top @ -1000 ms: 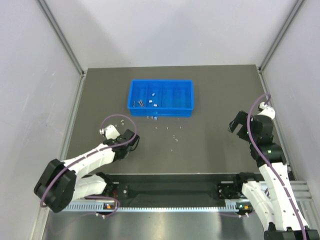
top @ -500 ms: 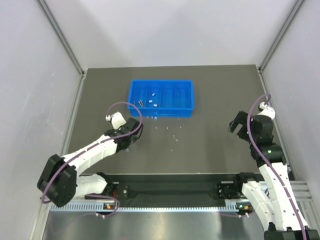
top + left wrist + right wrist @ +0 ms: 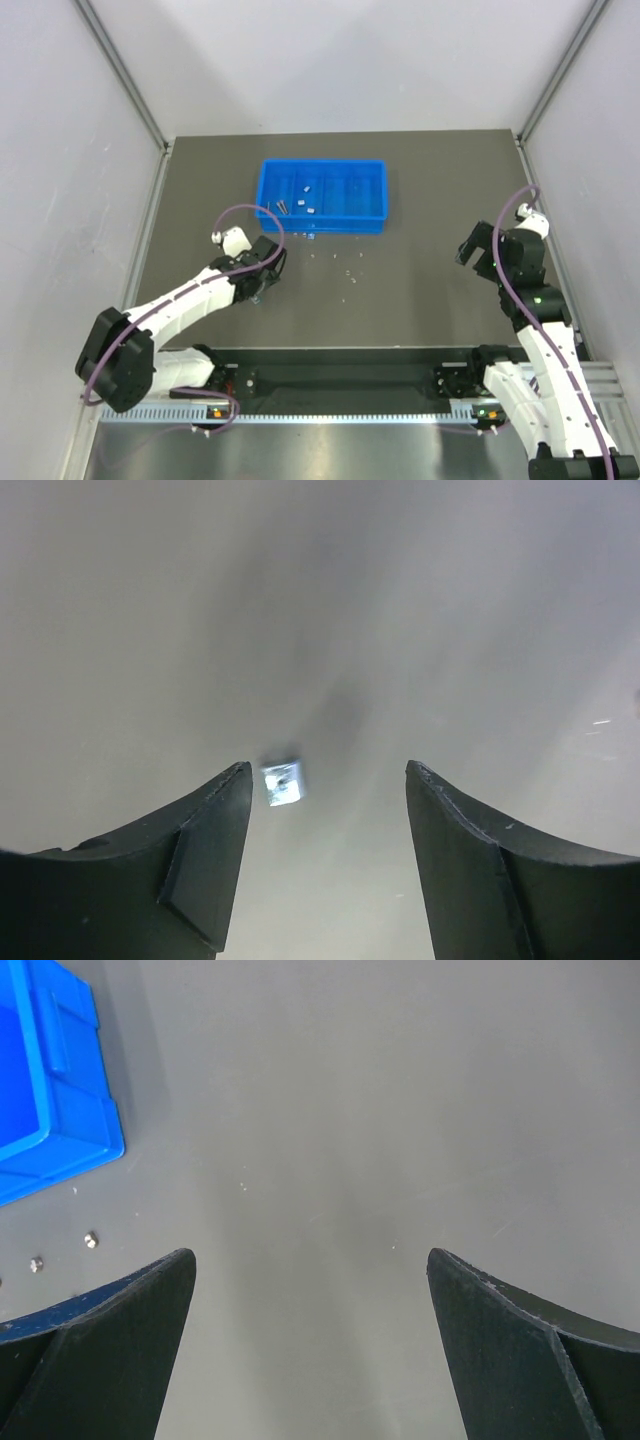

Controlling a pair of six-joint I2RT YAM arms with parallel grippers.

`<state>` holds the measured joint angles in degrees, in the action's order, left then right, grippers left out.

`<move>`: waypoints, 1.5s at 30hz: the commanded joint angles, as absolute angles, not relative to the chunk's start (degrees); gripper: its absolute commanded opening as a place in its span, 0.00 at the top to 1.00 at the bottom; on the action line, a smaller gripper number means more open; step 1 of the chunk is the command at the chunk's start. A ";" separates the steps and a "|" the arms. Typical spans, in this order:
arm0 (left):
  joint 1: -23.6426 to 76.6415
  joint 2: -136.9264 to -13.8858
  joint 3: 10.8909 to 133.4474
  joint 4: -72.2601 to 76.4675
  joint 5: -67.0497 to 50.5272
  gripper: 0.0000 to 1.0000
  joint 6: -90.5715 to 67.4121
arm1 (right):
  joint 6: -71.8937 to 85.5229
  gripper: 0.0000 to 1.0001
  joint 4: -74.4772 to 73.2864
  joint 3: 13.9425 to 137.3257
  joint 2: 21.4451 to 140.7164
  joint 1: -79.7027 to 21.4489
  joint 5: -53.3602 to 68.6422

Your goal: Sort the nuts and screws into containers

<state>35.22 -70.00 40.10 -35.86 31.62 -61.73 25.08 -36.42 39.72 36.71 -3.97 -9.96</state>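
Your left claw (image 3: 327, 780) hangs low over the tabletop (image 3: 430, 190) with its jaws well apart and nothing in them. One small silvery nut (image 3: 282, 783) lies on the surface between the fingers, just beside the finger on the left of the wrist view and well apart from the other. I judge the step in hand to be the pick-up of this nut. The piece sits off-centre, so the next move calls for you to shift the claw until the nut is midway. Then close gently, since a squat speck like this may skid or flip out, and carry it to the nut section. Your right claw (image 3: 310, 1260) is spread as wide as it goes, holds nothing, and hovers over bare tabletop well to the right of the blue tray (image 3: 320, 162). In the overhead view, the tray's leftmost compartment holds a few darker, longer pieces (image 3: 278, 208) that look like screws. The next compartment holds several pale specks (image 3: 308, 208) that look like nuts. I can make out nothing in the compartments further right, though pieces this small could escape the view. More loose pieces (image 3: 350, 270) lie scattered on the tabletop just in front of the tray, so the sorting looks only partly done.
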 commanded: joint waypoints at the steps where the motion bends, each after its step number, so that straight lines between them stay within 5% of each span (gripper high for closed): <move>1: 35.07 -69.26 37.89 -38.50 30.59 0.32 -64.68 | 24.70 0.00 -33.66 39.81 37.18 -4.31 -10.46; 21: 34.37 -71.98 32.79 -35.07 28.92 0.43 -69.70 | 24.70 0.00 -33.84 39.73 37.18 -4.31 -10.55; 29: 34.01 -74.53 31.99 -32.79 28.13 0.53 -68.64 | 24.79 0.00 -34.19 39.73 36.74 -4.31 -10.63; 36: 34.10 -73.30 30.41 -31.47 26.63 0.85 -69.96 | 24.87 0.00 -34.01 39.64 36.38 -4.31 -11.07; 45: 34.10 -70.58 33.13 -32.52 27.24 0.85 -67.07 | 24.96 0.00 -33.84 39.55 36.30 -4.31 -10.99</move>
